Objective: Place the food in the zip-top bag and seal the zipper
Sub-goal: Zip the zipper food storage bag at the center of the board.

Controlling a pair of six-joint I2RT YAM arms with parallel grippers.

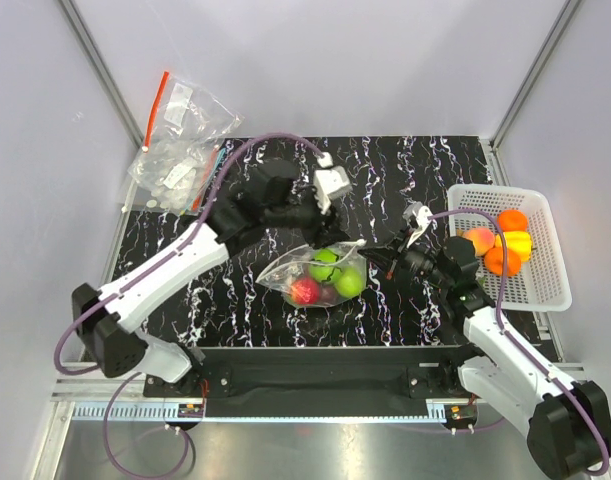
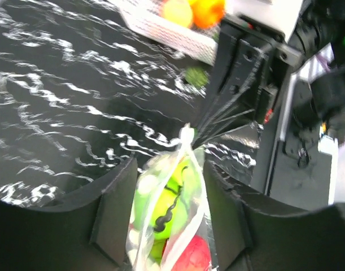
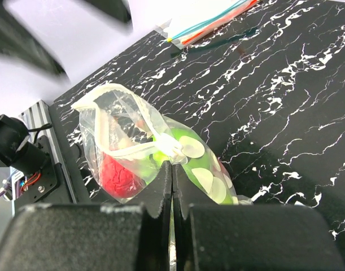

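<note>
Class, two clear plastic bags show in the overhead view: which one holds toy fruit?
The dotted bag mid-mat, holding a red piece and green ones; the red-strip bag at far left shows none.

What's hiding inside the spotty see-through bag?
Inside the zip-top bag you can see two green toy fruits and a red toy fruit. A darker piece sits between them, mostly covered, so I cannot tell what it is.

Overall light: bright, even and diffuse, falling from overhead.
Glare: pale sheen on the metal sill (image 1: pixel 335 450) at 6 o'clock of the top view; small highlights on the zip-top bag (image 1: pixel 320 275).
Shadows: faint, lost against the black mat (image 1: pixel 245 320).
Blur: the left wrist view is smeared, with the basket (image 2: pixel 172 25) at 12 o'clock unfocused; the right wrist view has dark streaks at 10 o'clock.
</note>
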